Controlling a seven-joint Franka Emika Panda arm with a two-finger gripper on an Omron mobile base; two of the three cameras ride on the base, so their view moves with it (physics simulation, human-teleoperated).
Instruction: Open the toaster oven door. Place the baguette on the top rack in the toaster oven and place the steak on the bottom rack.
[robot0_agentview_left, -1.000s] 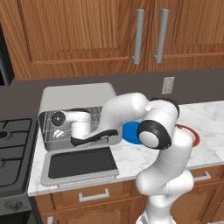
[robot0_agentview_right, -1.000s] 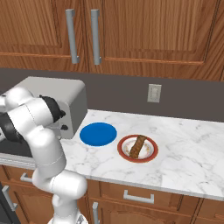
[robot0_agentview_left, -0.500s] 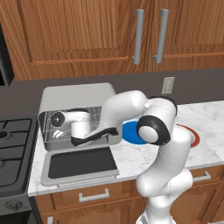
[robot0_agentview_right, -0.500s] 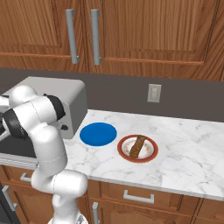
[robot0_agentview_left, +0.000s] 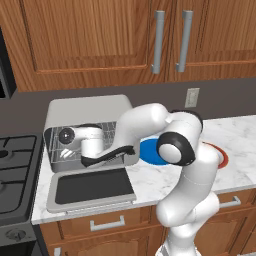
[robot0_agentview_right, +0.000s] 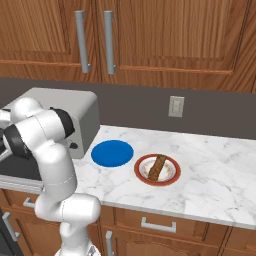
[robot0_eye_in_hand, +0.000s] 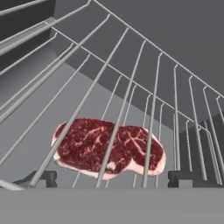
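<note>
Over the last second the elbow has edged slightly left, and the gripper now sits inside the toaster oven above its lowered toaster oven door, fingers spread wide and empty. Just beyond them, 1 steak lies flat under the bars of the top rack, apparently released onto the bottom rack as the task asks. Farther off on the counter, 1 baguette waits on the red-rimmed plate beside 1 blue plate.
</note>
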